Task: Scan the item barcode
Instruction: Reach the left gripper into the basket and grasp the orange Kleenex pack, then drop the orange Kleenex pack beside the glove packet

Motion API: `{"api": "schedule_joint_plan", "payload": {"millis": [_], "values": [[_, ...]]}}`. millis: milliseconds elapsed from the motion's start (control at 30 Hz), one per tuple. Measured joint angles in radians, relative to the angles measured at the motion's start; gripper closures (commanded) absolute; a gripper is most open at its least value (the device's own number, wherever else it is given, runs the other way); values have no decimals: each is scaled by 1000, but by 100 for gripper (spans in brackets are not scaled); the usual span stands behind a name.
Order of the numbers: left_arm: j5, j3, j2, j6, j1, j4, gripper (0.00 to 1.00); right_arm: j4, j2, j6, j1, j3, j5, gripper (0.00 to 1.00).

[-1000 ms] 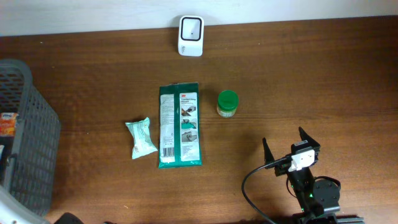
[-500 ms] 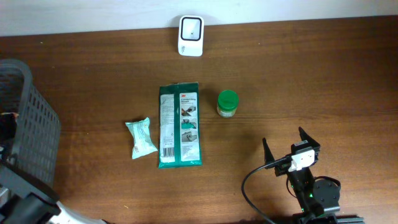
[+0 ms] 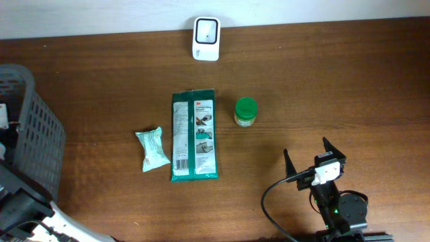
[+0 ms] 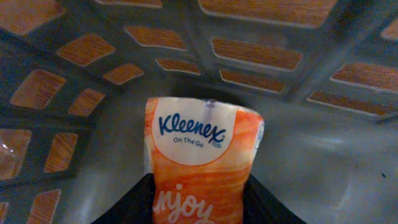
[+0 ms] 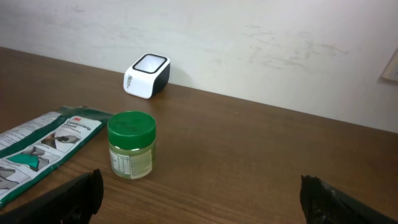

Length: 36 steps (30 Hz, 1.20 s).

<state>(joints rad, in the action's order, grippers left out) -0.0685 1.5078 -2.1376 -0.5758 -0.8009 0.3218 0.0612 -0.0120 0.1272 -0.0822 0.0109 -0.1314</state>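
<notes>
Kleenex pack (image 4: 200, 146) pinched in left end effector (image 4: 200, 182), inside basket (image 4: 323, 168), right end effector (image 5: 202, 194) wide open, empty

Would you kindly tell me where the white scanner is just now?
In the overhead view, the white scanner stands at the far edge of the table by the wall, near the middle, beyond the green wipes pack and the green-lidded jar.

I see: orange tissue pack (image 4: 199, 162) with a white label; grey basket (image 4: 298, 37); green-lidded jar (image 5: 131, 144); brown wood-grain table (image 5: 249, 155).
</notes>
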Motion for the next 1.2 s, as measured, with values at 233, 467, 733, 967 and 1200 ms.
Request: {"api": "schedule_joint_plan", "payload": {"millis": [233,467,733,967,1200], "values": [[-3,14,6,-4,2,62,98,0,0,0,0,0,0,1],[-38,-4,474,143,2,130,94,0,0,1,0,0,0,2],[-377,6,945,261,231,315,89,0,0,0,0,0,0,2],[-403,2,694,270,740,552,85,0,0,0,0,0,0,2],[-88,-1,293,273,1001,594,67,0,0,0,0,0,0,2]]}}
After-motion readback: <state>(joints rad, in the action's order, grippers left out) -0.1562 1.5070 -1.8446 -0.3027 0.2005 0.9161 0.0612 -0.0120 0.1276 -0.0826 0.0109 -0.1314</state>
